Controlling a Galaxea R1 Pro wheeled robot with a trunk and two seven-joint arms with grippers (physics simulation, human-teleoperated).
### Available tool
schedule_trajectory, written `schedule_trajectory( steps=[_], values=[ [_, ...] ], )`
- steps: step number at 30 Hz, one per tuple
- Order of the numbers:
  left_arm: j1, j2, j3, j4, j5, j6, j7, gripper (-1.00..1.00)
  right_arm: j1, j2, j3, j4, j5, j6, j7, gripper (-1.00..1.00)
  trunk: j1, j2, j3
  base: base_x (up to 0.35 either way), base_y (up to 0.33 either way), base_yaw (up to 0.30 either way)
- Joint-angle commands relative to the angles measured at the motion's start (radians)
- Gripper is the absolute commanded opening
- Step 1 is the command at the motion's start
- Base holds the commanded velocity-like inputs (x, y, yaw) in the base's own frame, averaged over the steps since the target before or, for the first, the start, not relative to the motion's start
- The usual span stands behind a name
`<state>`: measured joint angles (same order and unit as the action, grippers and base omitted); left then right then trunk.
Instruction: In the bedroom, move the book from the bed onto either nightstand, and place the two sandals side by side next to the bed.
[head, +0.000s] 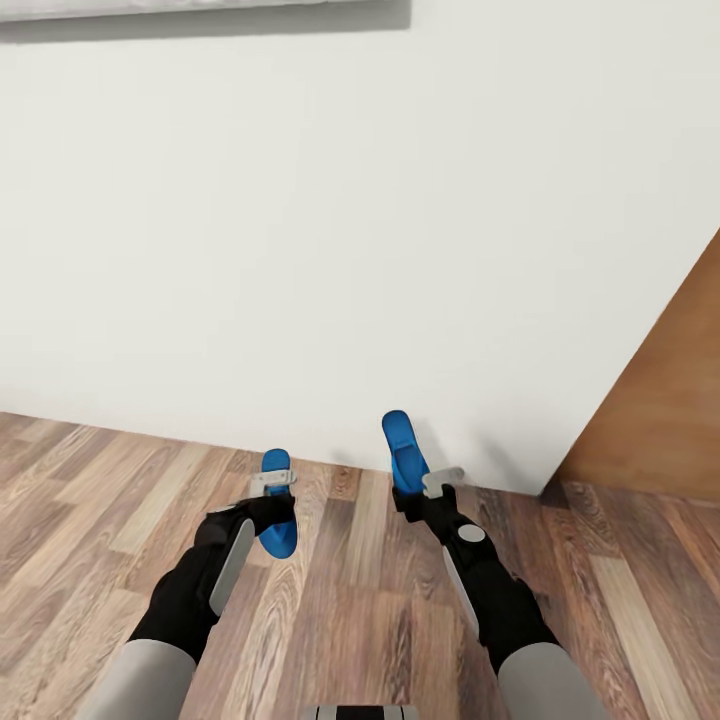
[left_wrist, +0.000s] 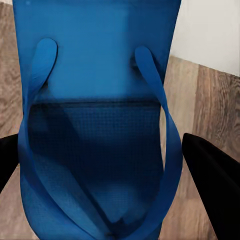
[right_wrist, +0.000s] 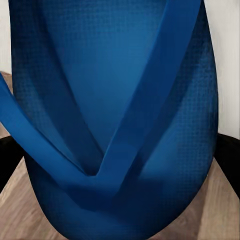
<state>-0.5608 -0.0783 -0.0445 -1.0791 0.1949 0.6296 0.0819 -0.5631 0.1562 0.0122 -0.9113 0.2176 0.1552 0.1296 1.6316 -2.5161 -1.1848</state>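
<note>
I hold two bright blue sandals above the wood floor, close to the wall. My left gripper (head: 272, 502) is shut on one sandal (head: 277, 463), which hangs toe-down past the fingers. My right gripper (head: 422, 490) is shut on the other sandal (head: 401, 442), which points up toward the wall. In the left wrist view the sandal (left_wrist: 100, 100) shows its straps between black fingers (left_wrist: 212, 172). The right wrist view has the second sandal (right_wrist: 115, 100) with its V-shaped strap, and a dark finger (right_wrist: 230, 155) at its edge. The book, bed and nightstand are out of view.
A plain white wall (head: 350, 250) stands directly ahead, meeting the pale wood-plank floor (head: 350, 620). A brown wooden door (head: 670, 400) angles in at the right. The grey lower edge of a frame (head: 200, 15) hangs at the top.
</note>
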Motion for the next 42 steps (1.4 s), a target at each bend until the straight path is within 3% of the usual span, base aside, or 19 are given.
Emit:
schedule_trajectory(
  steps=[1,42],
  values=[
    [-0.001,0.000,-0.002,-0.001,0.010,0.004,0.009,-1.00,0.000,0.000,-0.002,-0.001,0.010,0.006,0.005,-1.00,-0.001,0.000,0.003,0.000,0.000,0.281],
    [-0.001,0.000,0.000,0.018,0.011,0.004,0.009,-1.00,0.000,0.001,0.000,0.006,0.012,0.006,0.005,-1.00,-0.019,0.010,0.162,0.000,0.000,0.281]
  ],
)
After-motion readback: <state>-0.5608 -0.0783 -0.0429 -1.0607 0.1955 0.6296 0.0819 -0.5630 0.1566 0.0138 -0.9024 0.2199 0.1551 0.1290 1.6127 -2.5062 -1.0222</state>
